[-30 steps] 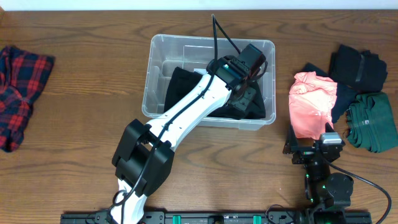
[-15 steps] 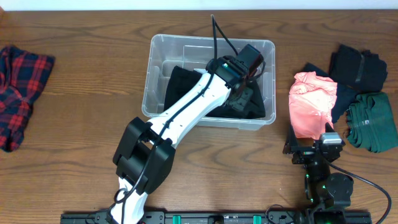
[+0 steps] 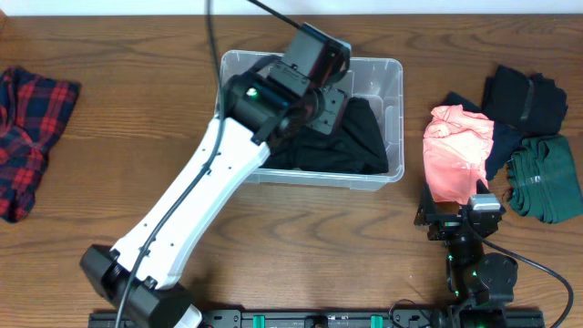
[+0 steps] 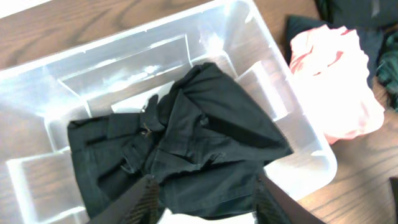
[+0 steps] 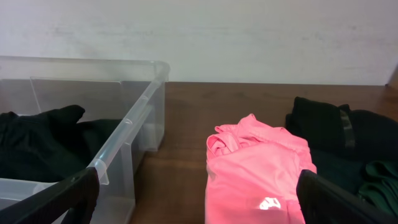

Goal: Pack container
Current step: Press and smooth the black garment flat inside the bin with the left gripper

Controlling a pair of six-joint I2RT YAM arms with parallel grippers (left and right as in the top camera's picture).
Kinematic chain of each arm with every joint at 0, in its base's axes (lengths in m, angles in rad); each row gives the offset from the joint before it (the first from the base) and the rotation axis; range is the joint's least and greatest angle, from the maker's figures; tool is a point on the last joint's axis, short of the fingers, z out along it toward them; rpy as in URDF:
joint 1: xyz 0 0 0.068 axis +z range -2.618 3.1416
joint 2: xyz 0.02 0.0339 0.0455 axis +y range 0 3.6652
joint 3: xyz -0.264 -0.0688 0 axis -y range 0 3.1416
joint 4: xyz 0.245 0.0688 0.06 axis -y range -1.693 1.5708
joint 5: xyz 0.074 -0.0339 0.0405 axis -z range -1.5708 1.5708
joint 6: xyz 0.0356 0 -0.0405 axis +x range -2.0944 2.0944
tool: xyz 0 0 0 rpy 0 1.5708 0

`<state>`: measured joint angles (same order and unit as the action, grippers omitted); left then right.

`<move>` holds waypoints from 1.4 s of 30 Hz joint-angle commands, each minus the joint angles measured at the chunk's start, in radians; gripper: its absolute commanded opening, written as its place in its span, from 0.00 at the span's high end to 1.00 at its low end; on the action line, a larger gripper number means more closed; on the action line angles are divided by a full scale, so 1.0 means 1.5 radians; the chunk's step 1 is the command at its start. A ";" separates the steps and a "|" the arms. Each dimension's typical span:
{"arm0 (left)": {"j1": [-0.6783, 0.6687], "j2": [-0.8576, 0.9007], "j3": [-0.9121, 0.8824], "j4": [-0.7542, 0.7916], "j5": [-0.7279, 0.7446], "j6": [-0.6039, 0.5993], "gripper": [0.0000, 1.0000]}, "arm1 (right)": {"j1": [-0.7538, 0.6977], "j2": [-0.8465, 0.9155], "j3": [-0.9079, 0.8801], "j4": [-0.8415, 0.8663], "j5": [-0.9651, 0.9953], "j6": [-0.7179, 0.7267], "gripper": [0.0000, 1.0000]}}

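Observation:
The clear plastic container sits at the table's middle back, with a black garment lying inside it. In the left wrist view the black garment fills the container floor. My left gripper is open and empty, raised above the container; in the overhead view it hangs over the container's middle. My right gripper is open and empty, low near the front edge, facing a pink garment.
A pink garment, a black garment and a dark green garment lie right of the container. A red plaid shirt lies at the far left. The right arm base is at front right.
My left gripper has lifted out of the container and swung left and up, leaving the black garment inside. The right arm has not moved.

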<state>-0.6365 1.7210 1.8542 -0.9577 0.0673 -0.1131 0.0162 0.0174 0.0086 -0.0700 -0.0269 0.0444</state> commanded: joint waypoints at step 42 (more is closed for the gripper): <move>-0.003 0.279 0.004 -0.031 0.035 0.002 0.93 | 0.005 -0.002 -0.002 -0.001 0.000 0.007 0.01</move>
<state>-0.6506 2.2105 1.8404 -1.0046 0.1280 -0.1081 0.0162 0.0174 0.0086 -0.0696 -0.0269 0.0444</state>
